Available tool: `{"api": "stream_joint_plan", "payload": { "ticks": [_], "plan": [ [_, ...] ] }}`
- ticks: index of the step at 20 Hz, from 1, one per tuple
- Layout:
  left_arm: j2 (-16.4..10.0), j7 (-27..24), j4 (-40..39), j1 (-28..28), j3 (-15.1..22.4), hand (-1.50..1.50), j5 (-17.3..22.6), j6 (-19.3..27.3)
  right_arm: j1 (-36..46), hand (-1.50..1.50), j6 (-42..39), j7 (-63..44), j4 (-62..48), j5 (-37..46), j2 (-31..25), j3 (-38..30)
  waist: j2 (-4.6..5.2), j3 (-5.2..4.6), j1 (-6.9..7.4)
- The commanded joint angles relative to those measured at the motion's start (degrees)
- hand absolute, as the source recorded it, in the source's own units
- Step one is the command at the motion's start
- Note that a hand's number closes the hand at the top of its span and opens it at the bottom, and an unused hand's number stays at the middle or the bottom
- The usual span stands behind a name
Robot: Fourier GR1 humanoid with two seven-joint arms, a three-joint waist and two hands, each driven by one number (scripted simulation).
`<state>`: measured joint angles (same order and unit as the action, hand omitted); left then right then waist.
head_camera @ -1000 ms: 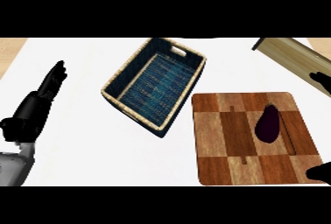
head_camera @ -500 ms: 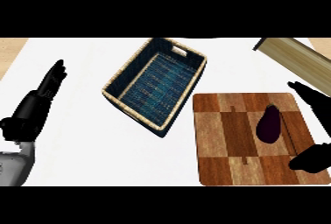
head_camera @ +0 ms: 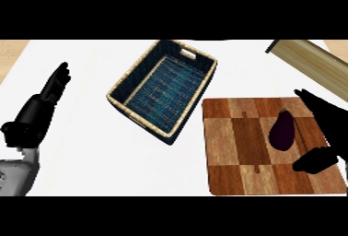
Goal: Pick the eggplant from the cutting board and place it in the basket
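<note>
One eggplant (head_camera: 282, 132) on board (head_camera: 238, 156), right hand (head_camera: 329, 125) beside

Black left hand (head_camera: 34, 117) with slim fingers (head_camera: 58, 80), pale grey forearm (head_camera: 14, 177), black right hand (head_camera: 333, 124)

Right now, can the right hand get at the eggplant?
Probably yes: the open right hand is just right of the eggplant on the board, and nothing lies between them.
</note>
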<state>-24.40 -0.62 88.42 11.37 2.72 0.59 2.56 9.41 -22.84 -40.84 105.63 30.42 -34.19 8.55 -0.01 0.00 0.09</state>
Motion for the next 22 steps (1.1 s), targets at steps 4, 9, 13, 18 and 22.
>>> {"api": "stream_joint_plan", "payload": {
  "ticks": [4,9,13,18,22],
  "plan": [
    [4.0,-0.1,-1.5,1.3,-0.3,0.0,-4.3,-0.4,-0.5,-1.5,3.7,7.3,-5.3,8.5,4.6,-0.5,0.03,0.01,-0.09],
    [3.1,-1.1,0.0,-0.8,-4.3,0.0,-3.7,-3.9,-0.5,-1.5,2.9,7.7,-5.6,10.9,8.1,-1.8,-0.01,0.0,0.0],
    [2.6,-3.3,-5.0,1.8,-6.7,0.0,-3.5,-6.0,-0.2,-1.5,5.2,9.6,-9.7,13.9,11.2,-0.7,0.04,0.0,-0.06],
    [6.2,-0.1,-0.2,0.6,-5.0,0.0,-6.9,-5.4,-2.0,-1.5,3.9,14.3,-9.5,15.4,10.8,-4.1,-0.01,0.0,-0.12],
    [4.1,0.7,1.2,0.2,-8.7,0.0,-3.6,-9.3,0.4,-1.5,2.9,13.4,-12.5,15.5,12.6,-5.6,0.0,0.0,0.01]
  ]
}}
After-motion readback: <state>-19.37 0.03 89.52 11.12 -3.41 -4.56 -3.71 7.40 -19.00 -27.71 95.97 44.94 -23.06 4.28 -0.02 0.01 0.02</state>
